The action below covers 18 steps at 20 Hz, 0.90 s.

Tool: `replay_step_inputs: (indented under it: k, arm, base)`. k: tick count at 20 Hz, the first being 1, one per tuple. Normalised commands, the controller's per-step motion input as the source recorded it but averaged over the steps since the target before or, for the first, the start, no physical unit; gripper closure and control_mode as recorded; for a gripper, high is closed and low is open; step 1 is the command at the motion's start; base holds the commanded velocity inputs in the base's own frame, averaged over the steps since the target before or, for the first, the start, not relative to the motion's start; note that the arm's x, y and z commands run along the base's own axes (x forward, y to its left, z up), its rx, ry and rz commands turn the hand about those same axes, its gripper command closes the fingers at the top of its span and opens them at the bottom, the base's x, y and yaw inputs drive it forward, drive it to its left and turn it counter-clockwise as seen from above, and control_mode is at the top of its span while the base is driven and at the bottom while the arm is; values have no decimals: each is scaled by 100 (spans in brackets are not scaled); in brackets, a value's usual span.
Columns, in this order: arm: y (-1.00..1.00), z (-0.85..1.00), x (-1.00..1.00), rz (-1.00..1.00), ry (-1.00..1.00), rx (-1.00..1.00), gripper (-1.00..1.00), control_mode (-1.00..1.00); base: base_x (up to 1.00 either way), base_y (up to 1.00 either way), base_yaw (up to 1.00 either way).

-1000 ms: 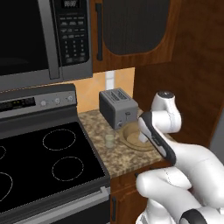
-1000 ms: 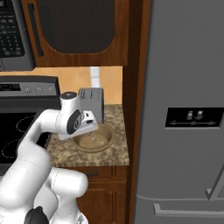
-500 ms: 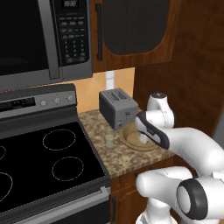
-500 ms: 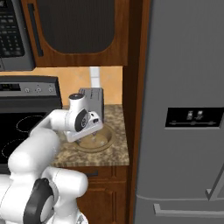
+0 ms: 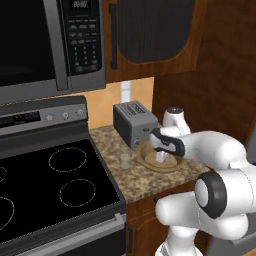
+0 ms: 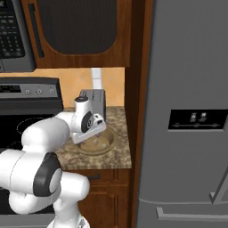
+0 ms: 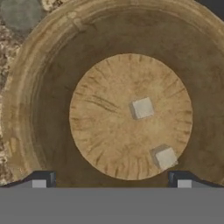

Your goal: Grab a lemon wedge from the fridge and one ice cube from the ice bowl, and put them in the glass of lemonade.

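1. The tool (image 7: 111, 183) hangs directly over the ice bowl (image 7: 35, 113), looking straight down into it; its two dark fingertips (image 7: 43, 180) stand wide apart at the bottom of the hand view, with nothing between them.
2. Two small pale ice cubes lie on the bowl's flat floor. The centre cube (image 7: 142, 107) sits near the middle of the floor, ahead of the open gap. The second cube (image 7: 166, 157) lies closer to the tool, toward the right fingertip (image 7: 183, 181) and near the floor's edge.
3. Neither cube lies squarely between the fingers yet. The likely next move is a short shift toward one cube, then a straight descent.
4. Both cubes are roughly square blocks with no clear long axis, so finger orientation probably matters little. They stand well apart from each other, which should allow taking one alone.
5. The bowl is shallow, round and wood-coloured, with sloping walls. In the left base view the ice bowl (image 5: 148, 161) rests on the speckled tabletop (image 5: 150, 182), just in front of the toaster (image 5: 134, 122).
6. The glass of lemonade (image 5: 125, 161) stands on the same tabletop, just beside the bowl on its stove side.
7. The fridge (image 6: 191, 111) stands shut to the right of the tabletop; the wedge step looks undone.
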Motion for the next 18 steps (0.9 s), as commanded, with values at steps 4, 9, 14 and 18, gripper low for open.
replay_step_inputs:
  k: [4, 9, 14, 18]
  arm:
    - [0, -27, 22, 1, 0, 0, -100, -100]
    - [0, -28, 21, 2, 0, 0, -100, -100]
    - [0, -22, 20, 2, 0, 0, -100, -100]
    - [0, -17, 23, 2, 0, 0, -100, -100]
  base:
    - [0, 0, 0]
    - [0, 0, 0]
    - [0, 0, 0]
    - [0, 0, 0]
